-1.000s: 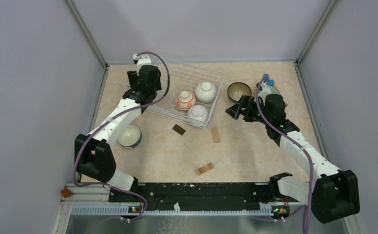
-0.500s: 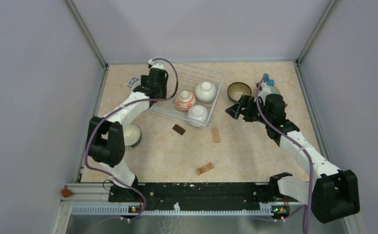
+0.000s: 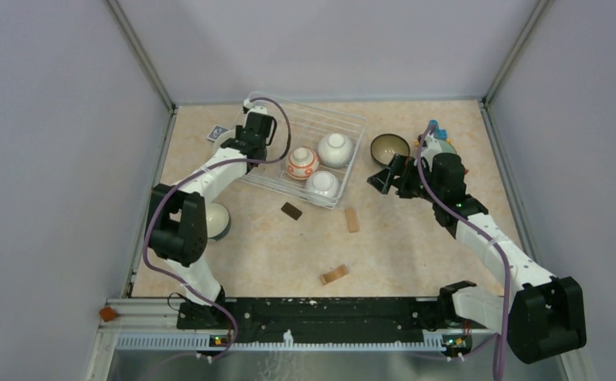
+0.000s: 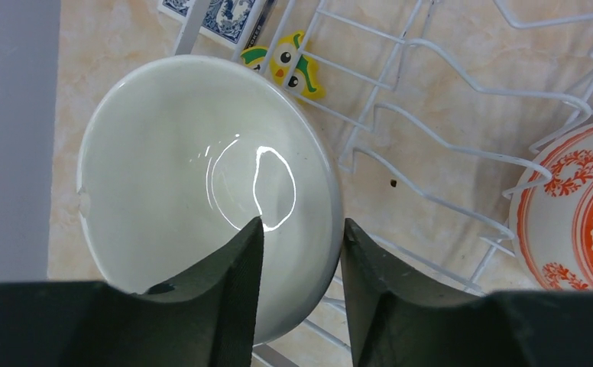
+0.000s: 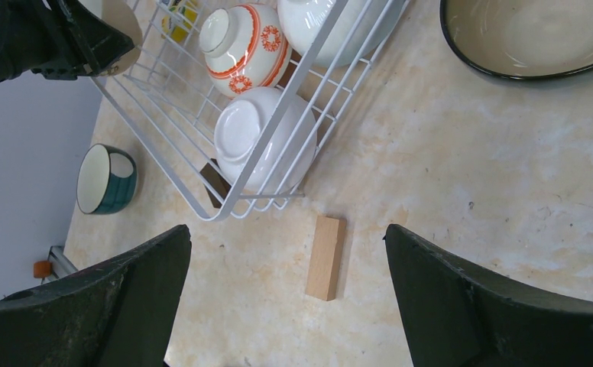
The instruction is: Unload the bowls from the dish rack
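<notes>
Mottled beige tabletop (image 3: 416,238): the right gripper (image 5: 290,237) gapes wide, holding nothing, just off the white wire dish rack (image 3: 321,127). Farther back, at the rack's left end, the left gripper (image 4: 301,229) straddles the rim of a glossy pale bowl (image 4: 179,168); whether it pinches is unclear.

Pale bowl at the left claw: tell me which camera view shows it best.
Left wrist view: the pale bowl fills it, its rim between the left claw's fingers. The top view shows only a pale edge beside the arm; the right wrist view, a sliver behind the claw.
</notes>
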Controlling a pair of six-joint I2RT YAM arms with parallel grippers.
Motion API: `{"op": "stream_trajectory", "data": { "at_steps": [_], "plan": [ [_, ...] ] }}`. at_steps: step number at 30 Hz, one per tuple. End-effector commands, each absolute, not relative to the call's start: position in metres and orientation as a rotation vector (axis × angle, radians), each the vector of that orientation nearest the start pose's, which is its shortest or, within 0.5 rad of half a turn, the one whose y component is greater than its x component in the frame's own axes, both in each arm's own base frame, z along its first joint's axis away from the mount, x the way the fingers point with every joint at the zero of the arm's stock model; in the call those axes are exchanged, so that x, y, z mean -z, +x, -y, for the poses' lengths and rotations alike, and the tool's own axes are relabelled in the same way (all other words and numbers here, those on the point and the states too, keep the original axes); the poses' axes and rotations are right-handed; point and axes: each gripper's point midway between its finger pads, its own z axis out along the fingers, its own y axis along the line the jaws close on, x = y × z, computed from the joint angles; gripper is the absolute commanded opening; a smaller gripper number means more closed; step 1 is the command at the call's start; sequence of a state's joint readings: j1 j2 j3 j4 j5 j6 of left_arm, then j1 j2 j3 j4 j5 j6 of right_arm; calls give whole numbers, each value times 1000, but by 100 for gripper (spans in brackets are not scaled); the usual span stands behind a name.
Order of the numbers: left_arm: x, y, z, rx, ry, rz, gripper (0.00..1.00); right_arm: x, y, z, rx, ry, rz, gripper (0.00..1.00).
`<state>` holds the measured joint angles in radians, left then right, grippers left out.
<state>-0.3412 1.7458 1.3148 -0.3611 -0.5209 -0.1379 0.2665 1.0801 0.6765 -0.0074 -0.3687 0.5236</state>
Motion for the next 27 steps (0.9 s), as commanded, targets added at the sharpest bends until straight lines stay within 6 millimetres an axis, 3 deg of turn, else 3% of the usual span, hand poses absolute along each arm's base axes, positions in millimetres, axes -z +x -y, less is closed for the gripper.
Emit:
{"op": "stream_trajectory", "data": {
  "at_steps": [1, 7, 11, 22, 27],
  "plan": [
    [-155, 456, 67, -388, -79, -2191, 42, -209, 311, -175, -882, -37, -1966, 96],
    [-185, 449, 55, -479, -142, -2110, 25, -208, 312, -175, -879, -36, -1966, 96],
    [-205, 447, 56, -469, -147, -2065, 0, -208, 312, -175, -885, -33, -1970, 96],
    [-278, 431, 81, -333, -104, -1914, 0, -210, 312, -175, -885, -28, -1966, 96],
    [-306, 421, 111, -141, 26, -1871, 0, -215, 311, -176, -897, -27, -1959, 96]
  ]
}}
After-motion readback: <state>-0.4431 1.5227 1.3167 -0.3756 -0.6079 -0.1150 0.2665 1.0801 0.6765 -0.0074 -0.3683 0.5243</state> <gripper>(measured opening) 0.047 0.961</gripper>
